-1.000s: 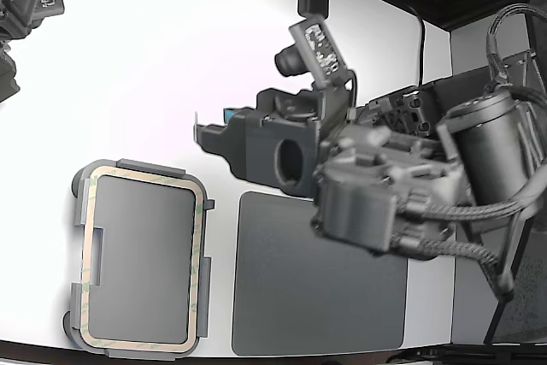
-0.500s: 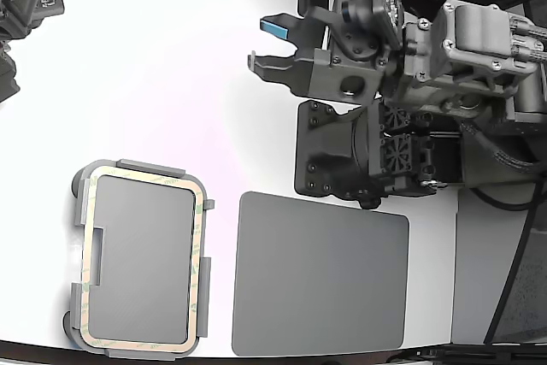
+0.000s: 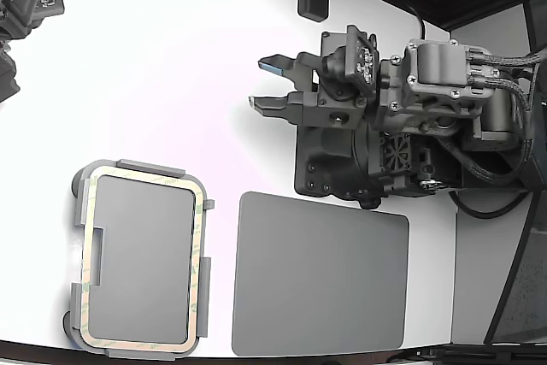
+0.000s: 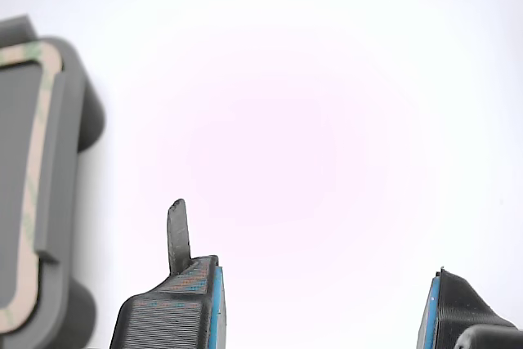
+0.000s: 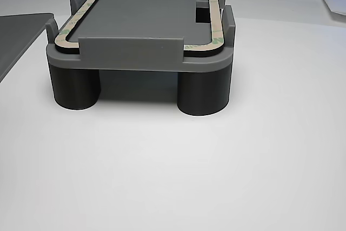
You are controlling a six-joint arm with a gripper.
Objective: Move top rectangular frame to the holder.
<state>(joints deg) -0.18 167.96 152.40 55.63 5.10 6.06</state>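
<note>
Pale beige-green rectangular frame (image 3: 143, 259) sitting flat in the grey holder (image 3: 79, 211), over at the exterior view's lower left. Thin ring, rounded corners, dark inner edge, faint greenish print on the strip. Boxed in by the holder's raised edge tabs, with a notch cut into one long side. Matte plastic holder, standing on stubby round legs (image 5: 204, 93) in the low other view, frame (image 5: 138, 39) lying level on top. White, slightly glossy tabletop (image 3: 154, 83) underneath.

Just beside the holder on the exterior view's right: plain dark grey flat pad (image 3: 320, 275), solid, smooth, rounded corners, not touching it.

Gripper (image 3: 267, 84) up over bare table, well apart from the frame, holding nothing. Fingers spread wide, clear gap between them. Ribbed dark plastic fingers with blue pads (image 4: 214, 304) in the wrist view, plus a thin grey blade-like tip sticking out of one. Corner of the holder (image 4: 69, 128) and frame (image 4: 37, 161) just visible at that view's edge.

Compared with half a second back: gripper swung round a bit, wrist block turned, fingertips roughly in the same patch of table. Frame, holder and pad exactly where they were.
</note>
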